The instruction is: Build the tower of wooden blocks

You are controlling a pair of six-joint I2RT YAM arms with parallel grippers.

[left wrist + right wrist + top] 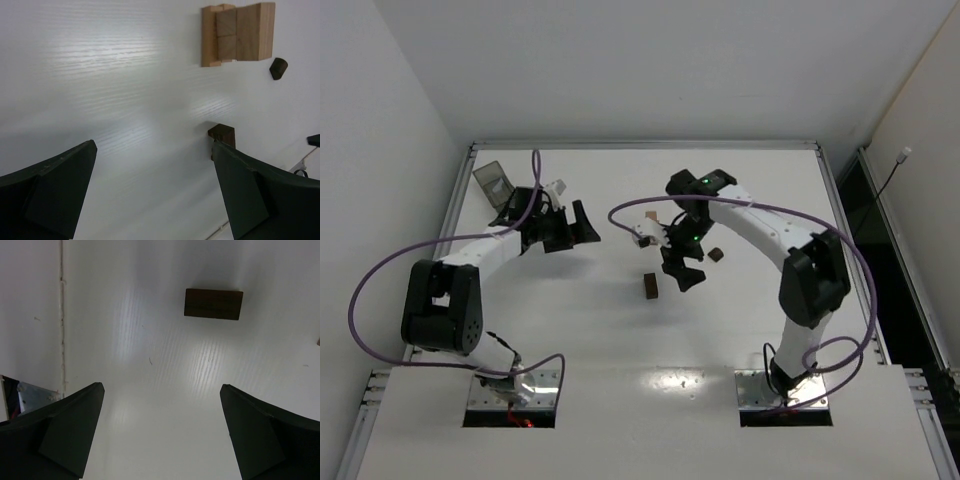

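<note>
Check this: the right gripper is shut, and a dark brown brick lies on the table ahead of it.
Wrong: the right gripper is open, jaws wide apart, nothing between them. The dark brown brick does lie on the table ahead of it. The right wrist view shows this.

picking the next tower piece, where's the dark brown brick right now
In the top view the dark brown brick sits on the table, just left of the right gripper; a smaller dark block lies on the gripper's other side.

Bright overhead light, soft glare
</note>
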